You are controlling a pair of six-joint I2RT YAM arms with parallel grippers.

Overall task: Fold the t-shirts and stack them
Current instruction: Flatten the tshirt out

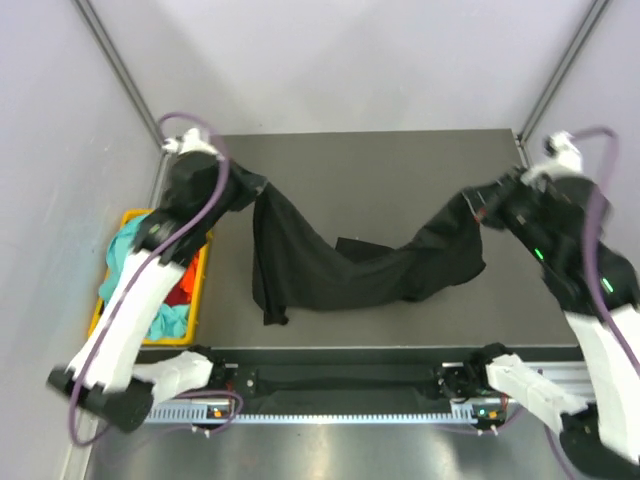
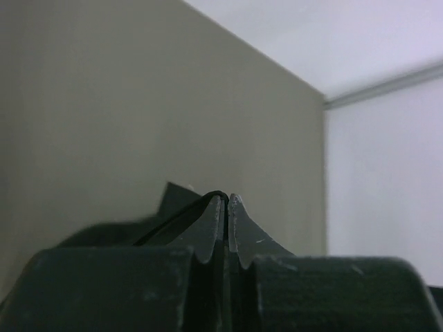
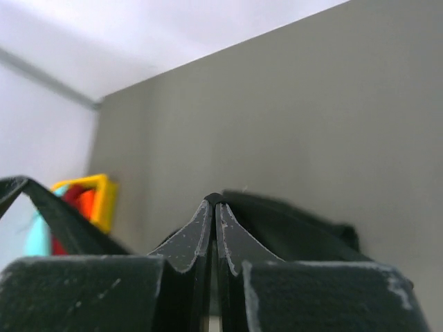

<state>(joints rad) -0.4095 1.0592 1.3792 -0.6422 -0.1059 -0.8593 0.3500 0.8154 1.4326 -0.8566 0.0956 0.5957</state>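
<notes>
The grey table [image 1: 380, 165] fills the middle of the top view. Across it the black t-shirt [image 1: 310, 265] sags, lifted at upper left and at right. At the left edge a yellow basket [image 1: 204, 285] holds a teal shirt [image 1: 125, 255] and a red shirt [image 1: 182, 290]. The left gripper [image 1: 245, 190] and right gripper [image 1: 470, 205] are each clamped on the black cloth

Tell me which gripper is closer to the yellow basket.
Left. The left gripper, pinching the black shirt, is just past the far corner of the basket; the right gripper holds the shirt's other end at the right side of the table.
</notes>
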